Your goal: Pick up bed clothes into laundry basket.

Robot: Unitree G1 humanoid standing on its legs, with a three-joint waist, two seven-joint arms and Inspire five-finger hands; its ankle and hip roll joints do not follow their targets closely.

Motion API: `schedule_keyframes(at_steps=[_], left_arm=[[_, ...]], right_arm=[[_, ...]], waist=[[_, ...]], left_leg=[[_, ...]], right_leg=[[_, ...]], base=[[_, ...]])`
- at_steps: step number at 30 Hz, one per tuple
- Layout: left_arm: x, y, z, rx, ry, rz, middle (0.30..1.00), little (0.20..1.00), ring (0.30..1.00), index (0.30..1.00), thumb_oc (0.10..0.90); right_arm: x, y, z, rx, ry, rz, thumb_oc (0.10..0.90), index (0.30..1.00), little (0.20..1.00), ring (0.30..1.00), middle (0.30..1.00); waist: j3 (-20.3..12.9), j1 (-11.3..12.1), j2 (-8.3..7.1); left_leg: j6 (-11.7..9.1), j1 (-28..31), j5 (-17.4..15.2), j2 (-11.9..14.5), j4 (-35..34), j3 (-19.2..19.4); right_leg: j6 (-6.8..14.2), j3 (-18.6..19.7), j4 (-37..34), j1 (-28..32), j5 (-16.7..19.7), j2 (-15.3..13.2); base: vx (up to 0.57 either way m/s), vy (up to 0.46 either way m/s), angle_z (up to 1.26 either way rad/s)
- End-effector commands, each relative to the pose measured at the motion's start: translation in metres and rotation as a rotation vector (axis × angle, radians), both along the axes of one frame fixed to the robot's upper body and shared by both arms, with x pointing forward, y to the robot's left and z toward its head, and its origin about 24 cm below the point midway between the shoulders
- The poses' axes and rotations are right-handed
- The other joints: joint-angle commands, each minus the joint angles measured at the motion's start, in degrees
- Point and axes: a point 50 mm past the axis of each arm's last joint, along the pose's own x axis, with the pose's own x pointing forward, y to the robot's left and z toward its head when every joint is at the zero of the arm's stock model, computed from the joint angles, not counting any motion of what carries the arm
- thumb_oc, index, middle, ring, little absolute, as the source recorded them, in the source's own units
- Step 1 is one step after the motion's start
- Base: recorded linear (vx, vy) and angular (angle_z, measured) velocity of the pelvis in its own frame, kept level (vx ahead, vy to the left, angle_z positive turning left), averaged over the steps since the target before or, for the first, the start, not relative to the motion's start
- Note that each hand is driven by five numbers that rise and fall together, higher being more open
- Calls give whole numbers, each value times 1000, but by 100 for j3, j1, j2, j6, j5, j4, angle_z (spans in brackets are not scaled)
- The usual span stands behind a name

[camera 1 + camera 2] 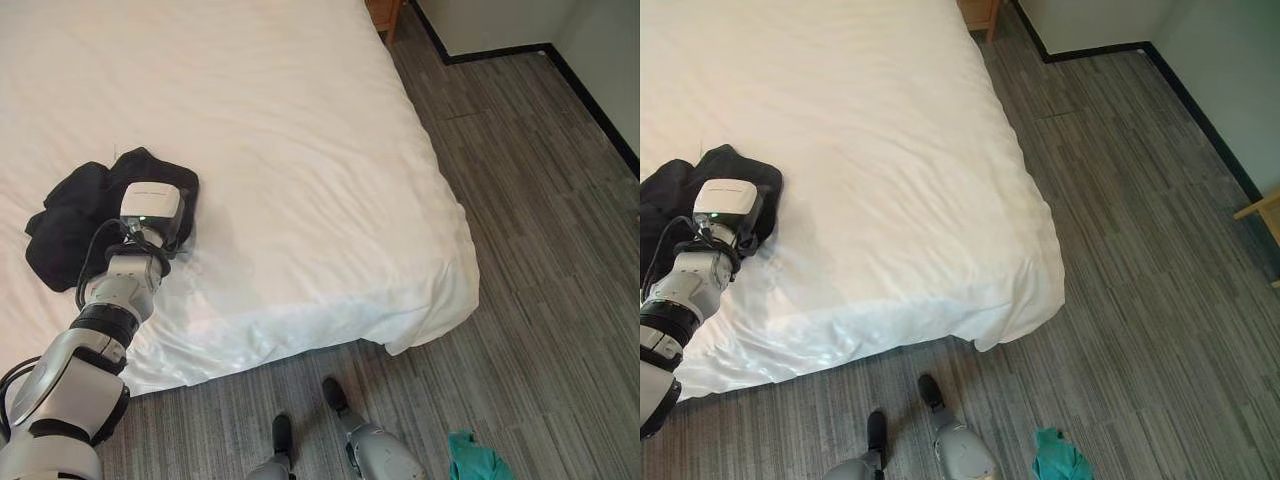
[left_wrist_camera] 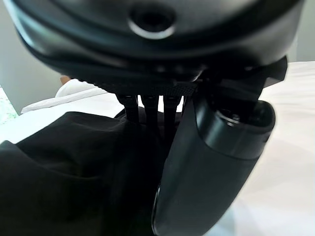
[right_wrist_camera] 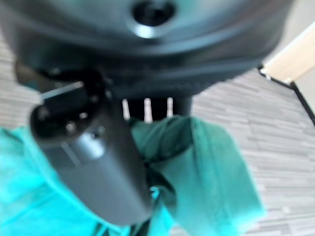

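A heap of black clothes [image 1: 70, 225] lies near the left edge of the white bed [image 1: 300, 150]. My left arm reaches onto the heap from the lower left. In the left wrist view my left hand [image 2: 211, 162] has its fingers open and pointing down at the black cloth [image 2: 64, 167], and its thumb lies alongside. My right hand [image 3: 93, 162] is shut on a teal garment [image 3: 211, 172], which bunches between its thumb and fingers. The same teal cloth [image 1: 475, 458] hangs low over the floor at the lower right.
Grey plank floor [image 1: 540, 250] runs along the bed's right side and foot. A wooden piece of furniture [image 1: 385, 15] stands by the bed's far corner, near the wall with its black skirting. Another light wooden piece [image 1: 1260, 210] juts in at the right.
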Motion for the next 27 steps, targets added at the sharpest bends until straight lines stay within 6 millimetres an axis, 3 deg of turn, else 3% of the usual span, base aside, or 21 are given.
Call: schedule_keyframes(at_steps=[1, 7, 13, 15, 21, 25, 27], left_arm=[[8, 16, 68, 91, -159, 59, 300, 300, 300, 300, 400], [17, 16, 69, 87, -109, 96, 300, 300, 300, 300, 400], [24, -9, 105, 56, -244, -2, 300, 300, 300, 300, 400], [19, -20, 129, 32, -355, -85, 300, 300, 300, 300, 400], [-7, -68, 181, -28, -685, -399, 300, 300, 300, 300, 400], [-39, -97, 201, -108, -890, -618, 300, 300, 300, 300, 400], [-57, -93, 197, -170, -958, -651, 300, 300, 300, 300, 400]], right_arm=[[-46, -5, -2, -19, 145, -9, 400, 300, 300, 300, 300], [-35, 0, -4, -4, 124, 35, 400, 300, 300, 300, 300], [-40, -3, -2, 1, 101, -34, 400, 300, 300, 300, 300], [-40, -7, 0, -8, 76, -61, 400, 300, 300, 300, 300], [-41, -12, 4, -33, 8, -89, 400, 300, 300, 300, 300], [-16, -20, 13, -78, -126, -53, 400, 300, 300, 300, 300], [10, -29, 29, -126, -238, 18, 400, 300, 300, 300, 300]], waist=[[-562, 9, -319], [-478, -39, -352], [-537, -40, -319], [-609, -44, -332], [-864, -135, -509], [-1019, -279, -710], [-1095, -317, -777]], left_leg=[[-43, -315, -169, -226, 4, -185], [-33, -456, -107, -228, 4, -206], [-10, -355, -152, -283, 4, -201], [-10, -272, -191, -295, 4, -175], [23, -84, -276, -315, 4, 0], [58, -8, -331, -280, 4, 295], [87, 67, -383, -246, 4, 535]], right_leg=[[547, 86, 114, 285, -879, -68], [567, 84, 129, 129, -826, -51], [609, 130, 127, 223, -846, -58], [635, 151, 119, 287, -850, -79], [743, 235, 110, 408, -794, -115], [833, 371, 99, 347, -710, -75], [903, 573, 105, 312, -659, -12]], base=[[-47, 10, 2], [-32, 5, 1], [-16, 5, -1], [-7, 47, 0], [-36, 56, -1], [-55, 57, -29], [-66, 31, -72]])
